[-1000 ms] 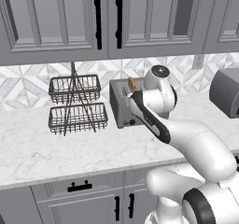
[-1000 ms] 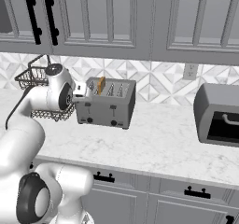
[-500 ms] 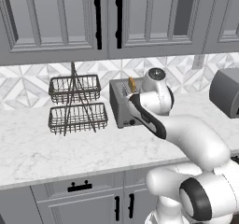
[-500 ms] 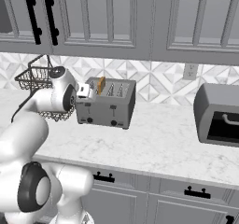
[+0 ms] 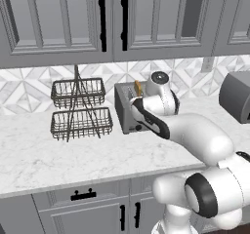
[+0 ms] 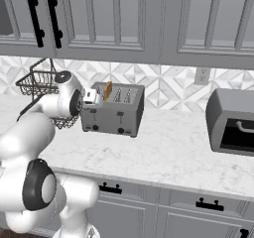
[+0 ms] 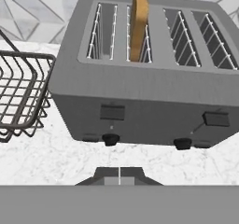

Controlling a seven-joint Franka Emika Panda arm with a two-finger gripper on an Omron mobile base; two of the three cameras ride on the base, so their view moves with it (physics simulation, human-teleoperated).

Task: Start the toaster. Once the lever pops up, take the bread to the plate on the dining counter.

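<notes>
The white arm (image 5: 195, 135) rises from the base, bends at a rounded elbow and reaches forward and left over the marble worktop (image 5: 58, 155), so that its hand sits just in front of the toaster (image 6: 113, 109). Compared with a second ago the wrist has drawn in a little closer to the toaster's front, while the rest of the scene has stayed as it was. The worktop is white stone with grey veins, over grey drawer cabinets with black handles (image 5: 82, 195); more grey panelled cabinets (image 5: 58, 18) hang above a patterned tile wall. A boxy grey oven (image 6: 233, 122) with a bar handle stands at the right. Left of the toaster stands a two-tier dark wire basket (image 5: 80, 108). The toaster is a boxy grey metal block with four wire-lined slots, two flat slider levers and small dark knobs on its front. The bread (image 7: 138, 21), a thin golden-brown slice, stands upright in the second slot from the left in the hand view, sticking well above the top. The gripper (image 7: 119, 175) hovers just before the toaster's front, fingers pressed together and holding nothing.
</notes>
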